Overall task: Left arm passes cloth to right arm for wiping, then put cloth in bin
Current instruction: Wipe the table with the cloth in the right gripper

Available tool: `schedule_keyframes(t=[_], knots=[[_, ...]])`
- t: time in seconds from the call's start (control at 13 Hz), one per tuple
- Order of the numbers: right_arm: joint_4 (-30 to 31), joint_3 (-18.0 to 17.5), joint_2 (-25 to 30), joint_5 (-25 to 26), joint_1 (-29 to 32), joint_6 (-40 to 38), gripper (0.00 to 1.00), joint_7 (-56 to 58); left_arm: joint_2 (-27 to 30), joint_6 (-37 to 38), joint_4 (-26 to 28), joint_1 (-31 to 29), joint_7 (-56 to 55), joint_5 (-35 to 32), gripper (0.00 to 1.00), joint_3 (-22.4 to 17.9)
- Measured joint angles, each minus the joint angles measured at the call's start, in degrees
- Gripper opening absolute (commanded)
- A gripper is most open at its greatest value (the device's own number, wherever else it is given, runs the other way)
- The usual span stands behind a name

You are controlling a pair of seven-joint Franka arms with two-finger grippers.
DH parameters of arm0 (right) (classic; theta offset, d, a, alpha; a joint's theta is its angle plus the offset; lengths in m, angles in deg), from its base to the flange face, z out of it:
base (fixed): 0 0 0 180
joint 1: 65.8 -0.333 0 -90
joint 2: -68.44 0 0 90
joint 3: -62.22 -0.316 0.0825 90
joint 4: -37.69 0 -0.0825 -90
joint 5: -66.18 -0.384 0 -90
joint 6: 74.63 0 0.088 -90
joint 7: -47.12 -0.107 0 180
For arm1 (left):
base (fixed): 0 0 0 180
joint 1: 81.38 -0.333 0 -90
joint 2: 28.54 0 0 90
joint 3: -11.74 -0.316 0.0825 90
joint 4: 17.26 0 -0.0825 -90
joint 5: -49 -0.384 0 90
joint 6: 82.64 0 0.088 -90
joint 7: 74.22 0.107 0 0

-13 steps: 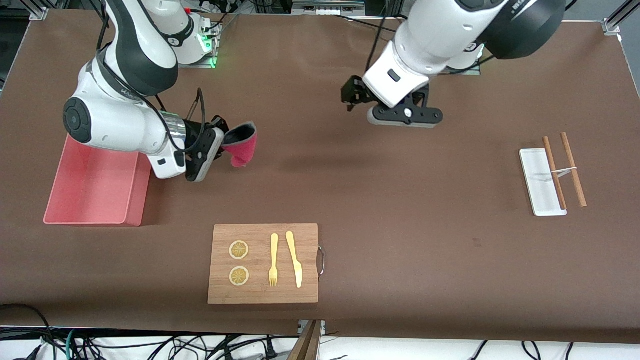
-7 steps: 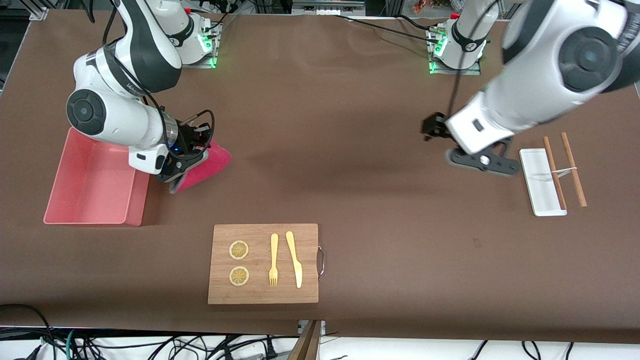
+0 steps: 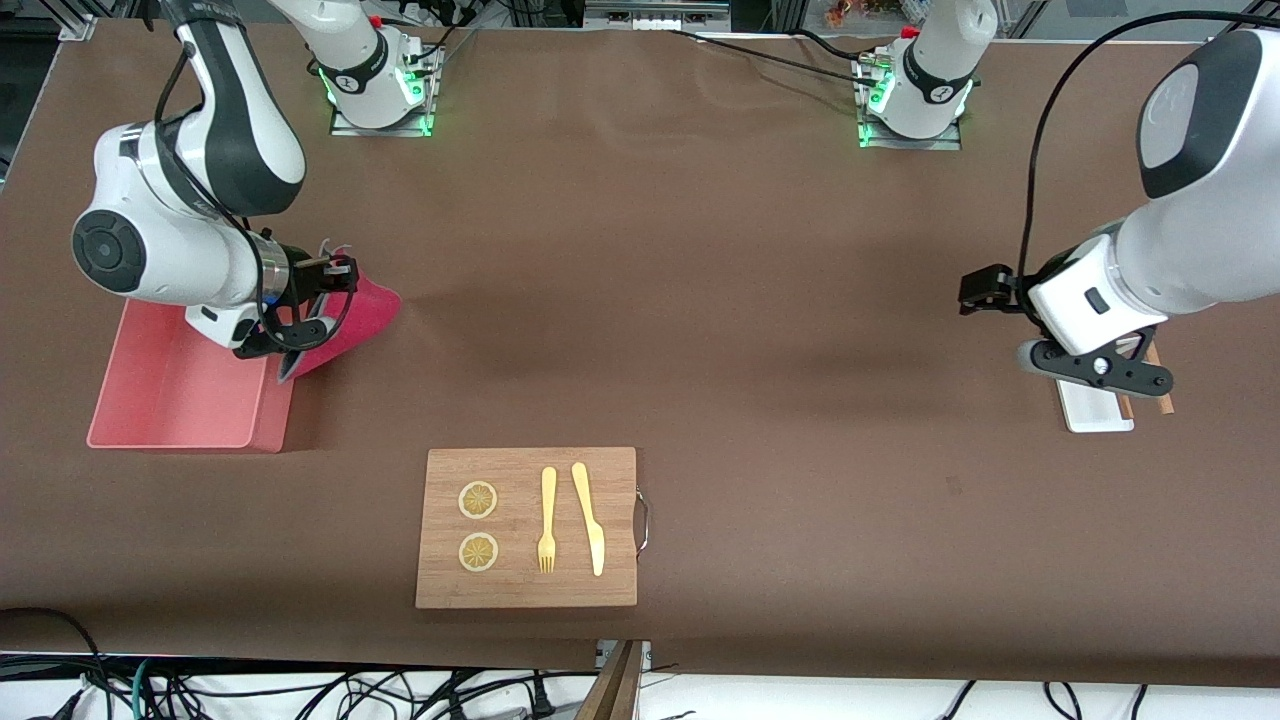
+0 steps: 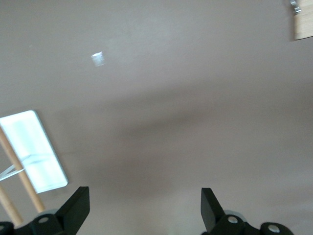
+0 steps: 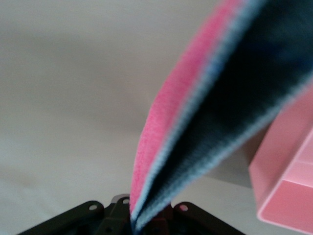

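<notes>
Right pincer [image 3: 300, 335] grips the cloth [image 3: 350, 318] in the air, at the bin [image 3: 170, 395] wall's edge. Let go here and it could drape the rim or drop onto the worktop [image 3: 700, 300] (barely over the tub). Left pincer [image 3: 1095, 365] is moving, spread over the white tray [image 3: 1090, 405].

Right pincer [image 3: 300, 335] grips cloth [image 3: 352, 318] beside bin [image 3: 150, 395].

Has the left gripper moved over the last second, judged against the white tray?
Yes. The left gripper has swung from over the middle of the table toward the left arm's end and now hangs over the white tray and chopsticks, fingers open.
</notes>
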Motion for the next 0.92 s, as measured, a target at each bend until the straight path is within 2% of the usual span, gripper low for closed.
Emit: schedule_keyframes(t=[0.23,0.54,0.77,0.92], knots=[[4.05,0.53,-2.48,3.43,-0.05,6.89,0.00,-1.18,4.33,-4.21,7.12,-1.51,4.46,-0.64,1.00,0.03],[4.53,3.19,-8.96,3.74,-0.07,14.55,0.00,-1.18,11.86,-11.28,18.33,-4.29,11.40,-0.75,1.00,0.38],[4.38,4.92,-12.14,3.77,-0.05,18.74,0.00,-1.02,15.13,-11.70,21.25,-8.22,11.87,-3.35,1.00,6.08],[3.98,4.97,-12.69,3.77,-0.18,19.34,0.00,-1.03,16.17,-11.83,22.37,-8.53,11.63,-3.66,1.00,7.45]])
